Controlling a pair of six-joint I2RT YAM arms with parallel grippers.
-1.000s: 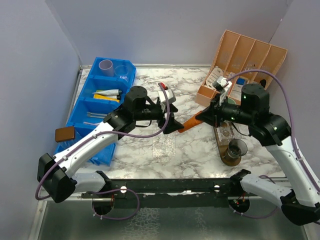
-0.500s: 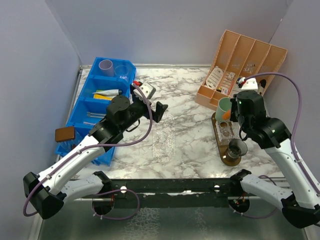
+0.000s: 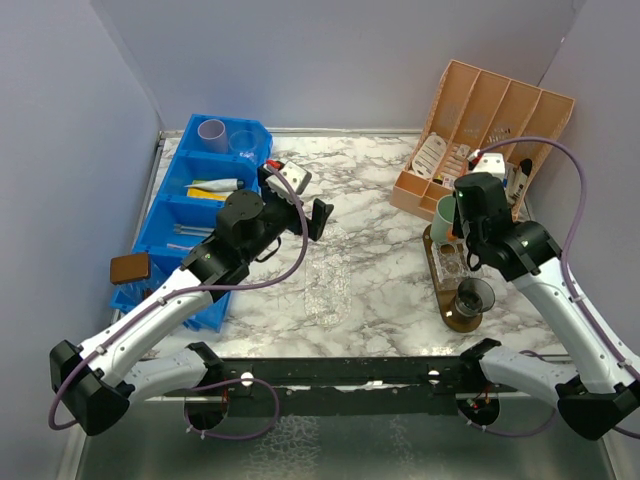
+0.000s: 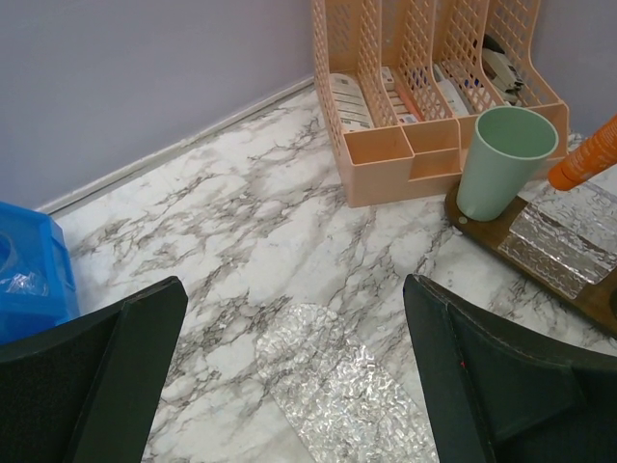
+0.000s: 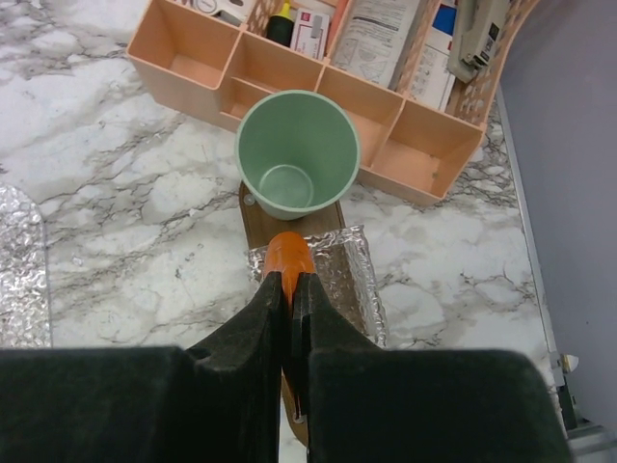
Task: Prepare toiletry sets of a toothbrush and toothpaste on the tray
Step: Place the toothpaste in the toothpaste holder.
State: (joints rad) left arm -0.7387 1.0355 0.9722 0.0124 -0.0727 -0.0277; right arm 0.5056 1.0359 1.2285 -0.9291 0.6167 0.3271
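- Marble table (image 3: pixel 380 290), veined grey.
- Right jaws clamped on orange tube (image 5: pixel 287 253), swung away from mid-table, now just beside mint green cup (image 5: pixel 297 154) on wooden tray (image 3: pixel 450 320).
- Left jaws spread wide, empty, drawn back toward blue bin (image 3: pixel 258 152).

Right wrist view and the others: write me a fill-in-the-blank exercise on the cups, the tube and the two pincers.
The right pincer is shut on a tube whose colour is ____.
The mint green cup on the tray is ____ inside.
The left pincer is ____, with nothing between its fingers.
The smoky dark cup stands at the tray's end nearest the arm bases, the mint green cup at its ____ end.
Missing words: orange; empty; open; far.
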